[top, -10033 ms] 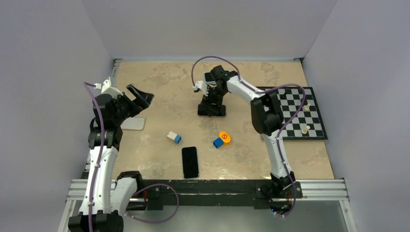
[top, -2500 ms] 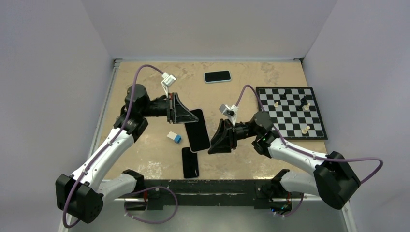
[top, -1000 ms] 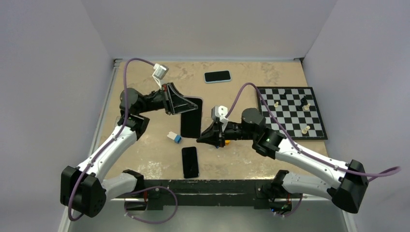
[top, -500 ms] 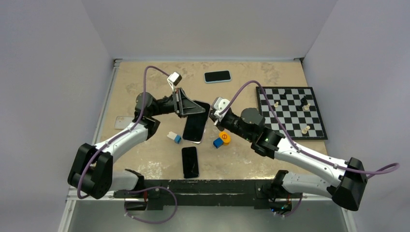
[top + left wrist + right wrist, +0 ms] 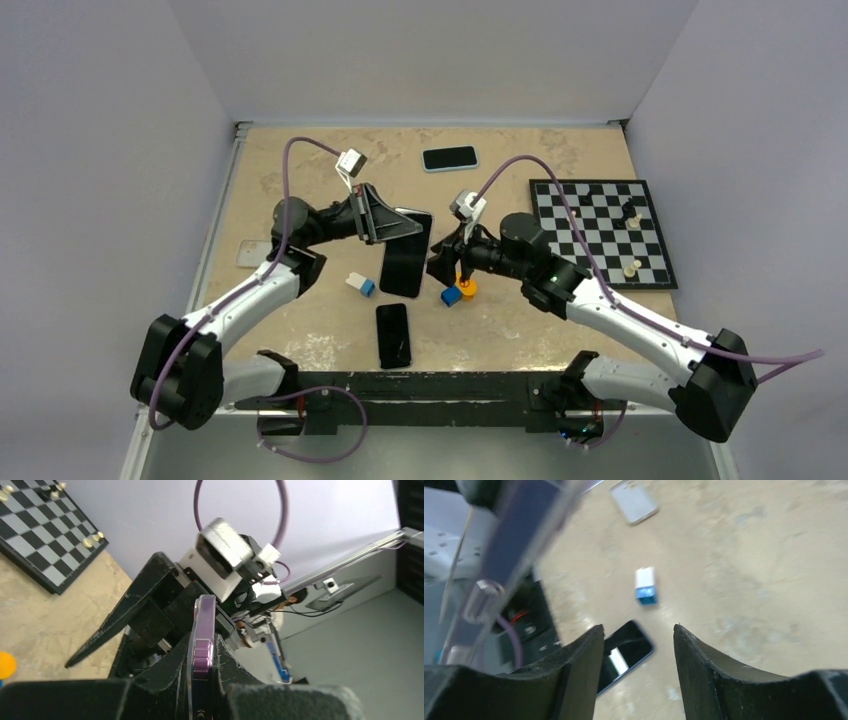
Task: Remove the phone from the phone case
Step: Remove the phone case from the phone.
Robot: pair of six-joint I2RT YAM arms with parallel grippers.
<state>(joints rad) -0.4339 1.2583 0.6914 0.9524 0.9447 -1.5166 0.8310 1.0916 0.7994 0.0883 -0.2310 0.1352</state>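
Note:
A purple phone in a clear phone case (image 5: pixel 403 262) hangs above the table's middle, edge-on in the left wrist view (image 5: pixel 203 622). My left gripper (image 5: pixel 388 226) is shut on its upper part, one finger (image 5: pixel 170 672) on each flat side. My right gripper (image 5: pixel 440 264) stands open just right of the phone's right edge, apart from it. In the right wrist view the open right gripper (image 5: pixel 638 630) has the table and a black phone lying on it between its fingers, and the cased phone (image 5: pixel 516 540) is a blur at the upper left.
A black phone (image 5: pixel 393 335) lies near the front edge. A blue-and-white block (image 5: pixel 361 284), a blue block (image 5: pixel 451 296) and an orange disc (image 5: pixel 466 285) sit around the middle. A chessboard (image 5: pixel 600 230) lies right, a cased phone (image 5: pixel 450 158) at the back, a clear case (image 5: pixel 252 252) left.
My right gripper has gone from wide open to half open and has risen to the phone's right edge. The left arm carried the cased phone slightly left and still grips it.

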